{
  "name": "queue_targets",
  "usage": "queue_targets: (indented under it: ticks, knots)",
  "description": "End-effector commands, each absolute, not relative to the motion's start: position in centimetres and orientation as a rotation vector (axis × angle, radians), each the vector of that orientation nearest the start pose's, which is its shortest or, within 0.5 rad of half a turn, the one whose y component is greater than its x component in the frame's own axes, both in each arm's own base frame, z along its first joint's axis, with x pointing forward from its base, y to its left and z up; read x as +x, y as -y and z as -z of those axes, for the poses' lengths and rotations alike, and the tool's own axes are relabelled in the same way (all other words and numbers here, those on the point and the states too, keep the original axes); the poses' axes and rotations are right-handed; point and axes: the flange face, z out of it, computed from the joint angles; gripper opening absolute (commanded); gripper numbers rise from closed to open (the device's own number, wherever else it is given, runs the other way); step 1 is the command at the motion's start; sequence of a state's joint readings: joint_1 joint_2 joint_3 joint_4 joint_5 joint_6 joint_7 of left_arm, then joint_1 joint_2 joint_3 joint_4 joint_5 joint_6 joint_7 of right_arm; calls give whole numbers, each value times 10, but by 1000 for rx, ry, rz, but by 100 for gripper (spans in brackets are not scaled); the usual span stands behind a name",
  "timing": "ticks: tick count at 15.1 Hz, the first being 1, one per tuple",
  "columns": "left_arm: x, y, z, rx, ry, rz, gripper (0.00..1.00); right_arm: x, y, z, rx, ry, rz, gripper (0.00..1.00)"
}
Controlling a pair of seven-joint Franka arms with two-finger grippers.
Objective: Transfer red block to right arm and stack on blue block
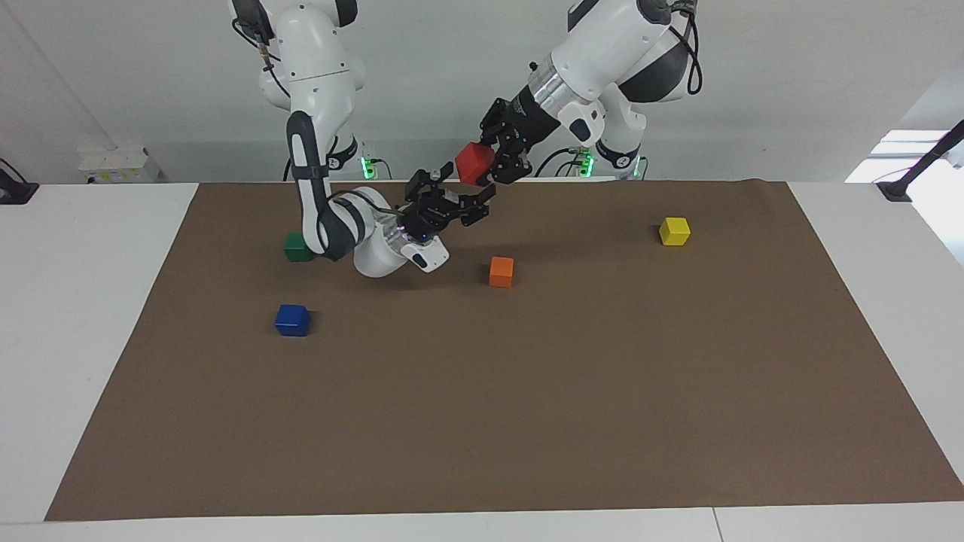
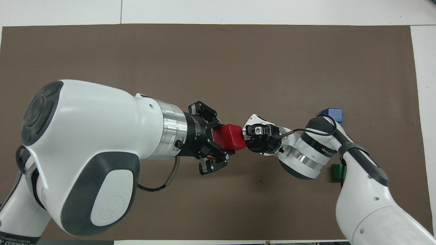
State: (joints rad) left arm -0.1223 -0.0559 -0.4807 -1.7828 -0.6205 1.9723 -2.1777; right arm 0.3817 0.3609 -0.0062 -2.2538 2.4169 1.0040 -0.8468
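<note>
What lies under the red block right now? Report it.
The red block, gripped by the left gripper, hangs in the air over the brown mat. The open right gripper is just below it. From overhead the arms cover the orange block.

Brown-matted table point(image 1: 527, 421) with scattered cubes

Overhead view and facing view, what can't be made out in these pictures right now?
- Orange block: hidden in the overhead view under the left arm's tool; only the facing view shows it.
- Yellow block: covered in the overhead view by the left arm.
- Green block: partly covered in both views by the right arm.
- Whether the right tool touches the red block: not clear in either view.
</note>
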Motion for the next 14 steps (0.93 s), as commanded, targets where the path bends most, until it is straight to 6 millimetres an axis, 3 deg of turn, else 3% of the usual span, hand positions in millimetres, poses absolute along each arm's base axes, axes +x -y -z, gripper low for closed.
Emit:
queue_targets:
  ticks: [1, 4, 8, 12, 13, 14]
  knots:
    - [434, 347, -591, 1714, -2069, 675, 0, 474, -299, -347, -665, -86, -80, 100]
    - [435, 345, -590, 1740, -2049, 670, 0, 468, -300, -345, -660, -85, -94, 100]
    - [432, 343, -588, 1807, -2029, 689, 0, 477, -296, -341, -688, -118, -104, 100]
    - [428, 342, -587, 1856, -2006, 698, 0, 474, -298, -339, -692, -117, -101, 93]
    - [428, 342, -587, 1857, -2006, 699, 0, 473, -298, -340, -687, -114, -102, 87]
    - [429, 341, -587, 1853, -2008, 699, 0, 472, -298, -340, -687, -111, -96, 68]
